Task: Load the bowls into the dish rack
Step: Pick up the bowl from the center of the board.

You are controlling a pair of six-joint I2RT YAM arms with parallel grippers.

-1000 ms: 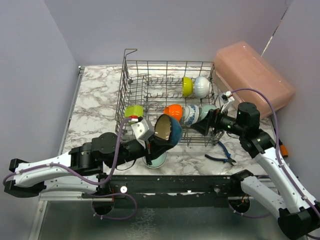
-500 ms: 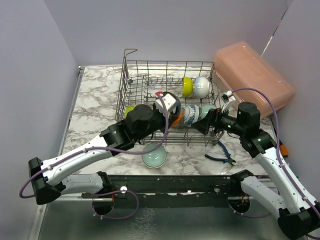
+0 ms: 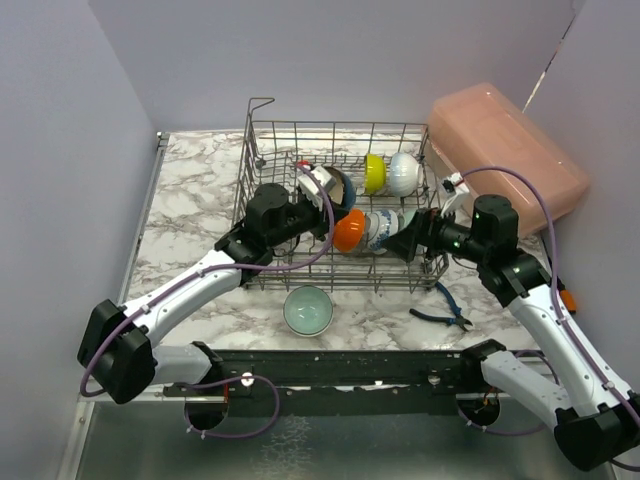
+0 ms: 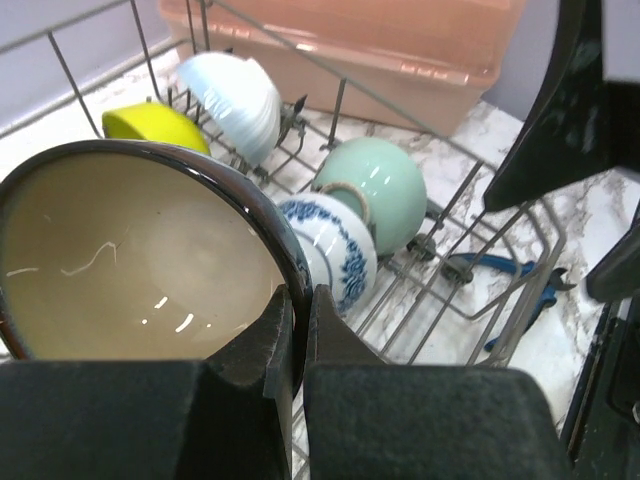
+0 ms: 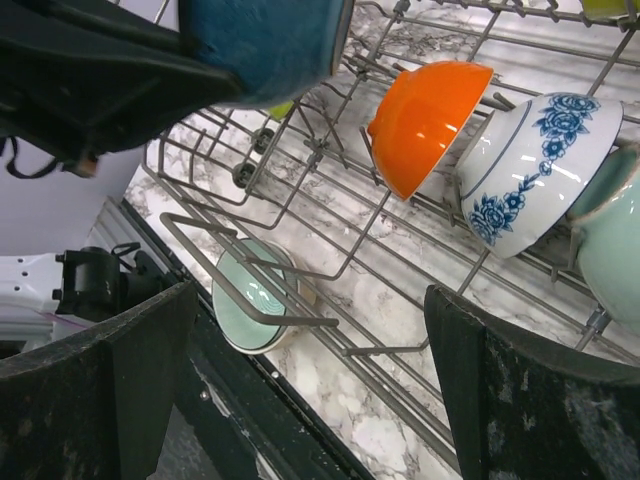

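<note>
The left gripper (image 4: 297,312) pinches the dark teal bowl (image 4: 130,255) tight by its rim, tipped over the middle of the dish rack (image 3: 340,124) so it can slot between the wires, while the right gripper (image 3: 402,245) hangs wide and empty by the rack's right edge.

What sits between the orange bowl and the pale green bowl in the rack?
A white bowl with blue flowers, between the orange bowl and the pale green bowl; the right wrist view shows it clearly.
</note>
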